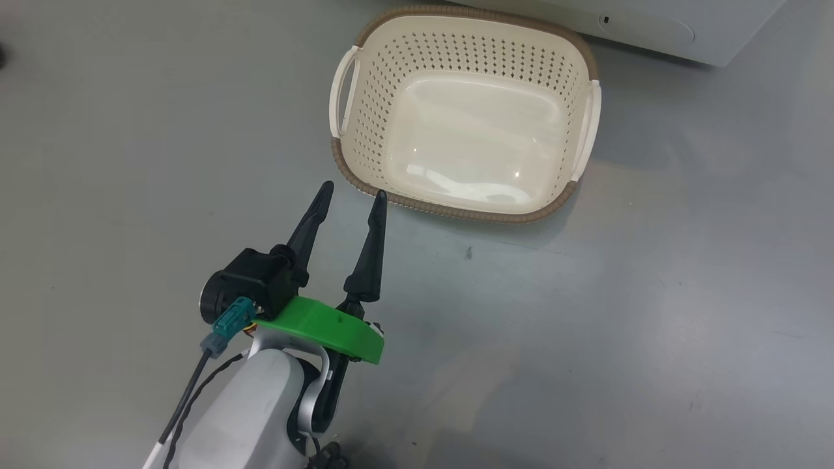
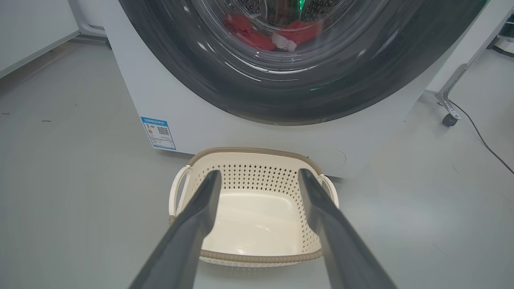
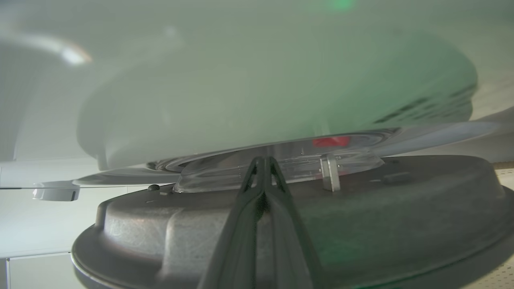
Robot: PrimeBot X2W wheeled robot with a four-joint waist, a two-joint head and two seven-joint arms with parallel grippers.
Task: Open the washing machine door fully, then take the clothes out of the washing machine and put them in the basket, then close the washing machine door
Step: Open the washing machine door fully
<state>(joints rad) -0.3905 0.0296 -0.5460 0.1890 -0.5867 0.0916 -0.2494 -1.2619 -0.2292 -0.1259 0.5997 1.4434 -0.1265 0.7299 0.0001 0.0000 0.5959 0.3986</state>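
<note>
**Ahead of the left pincer: basket rim close, door above**

Just ahead of the left pincer (image 1: 352,193), the basket (image 1: 456,212) is sitting on the grey floor (image 1: 130,130), its near brown rim lying just beside the two fingertips in the head view. The pincer's fingers are standing wide apart and are gripping nothing. In the left wrist view they are framing the basket's cream bowl between them. Bare floor is spreading out to the pincer's left and right, and a strip of it is running along the basket's near edge.

Beyond the basket's far rim, the washing machine (image 2: 192,120) is rising as a white wall, with the basket near its foot. Higher than the pincer, the washing machine door (image 2: 281,104) is showing its black ring, and the clothes (image 2: 249,34) are lying red behind its glass, inside the drum. A blue label (image 2: 158,132) is sitting near the machine's lower corner, left of the pincer. Far to its right, a wheeled stand leg (image 2: 447,108) and a dark cable (image 2: 482,142) are crossing the floor.

The right pincer (image 3: 263,160) is pressing its fingers together, with nothing between them. It is pointing along the door's grey moulded face, its tips showing against the clear bulging bowl. Whether they are touching it I cannot tell. A blurred pale round shape is hanging close above that face.
</note>
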